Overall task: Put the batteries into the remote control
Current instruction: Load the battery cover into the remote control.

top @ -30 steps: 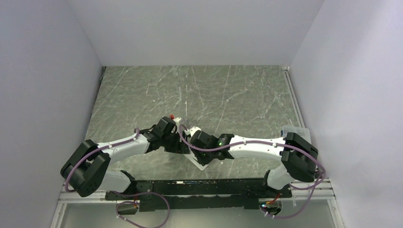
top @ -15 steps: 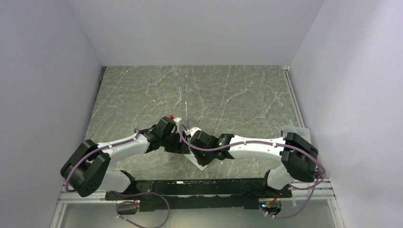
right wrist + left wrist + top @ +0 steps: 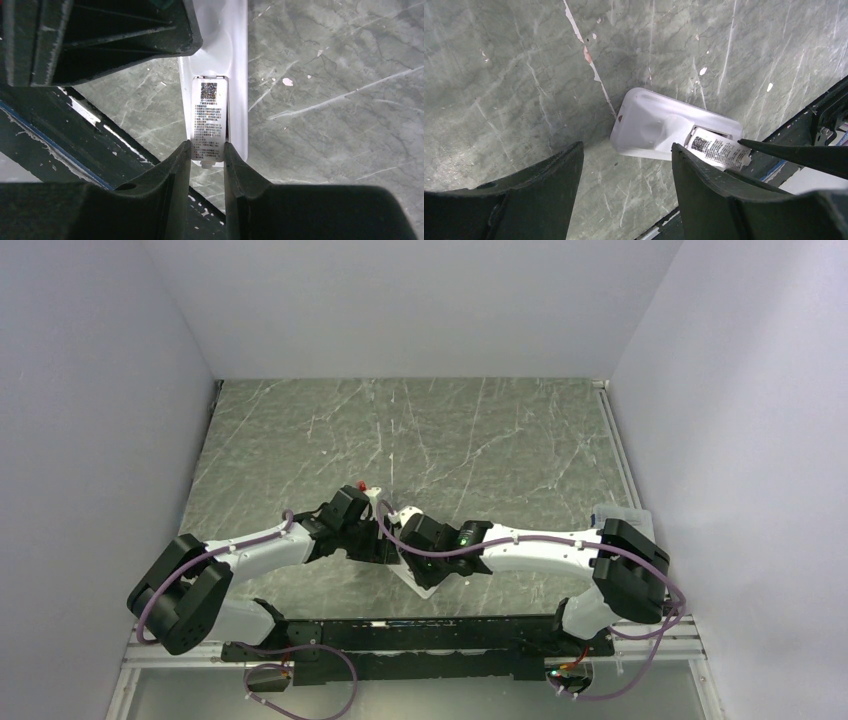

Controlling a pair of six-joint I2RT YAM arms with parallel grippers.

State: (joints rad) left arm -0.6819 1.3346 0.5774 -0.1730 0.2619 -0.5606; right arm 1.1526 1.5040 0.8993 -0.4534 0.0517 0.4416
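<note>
Nothing has visibly shifted over the last second: both arms stay met above the remote control [image 3: 649, 125], which lies flat on the marble surface [image 3: 499, 75] near its front edge. The left fingers [image 3: 549, 170] stand wide apart, holding nothing, over the remote's rounded end. The right fingers [image 3: 182, 165] are narrow, pinching the labelled cover [image 3: 209, 115] at the other end

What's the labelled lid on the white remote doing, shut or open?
Partly open: the lid sticks out past the end of the remote, its tip pinched in the right hand.
</note>
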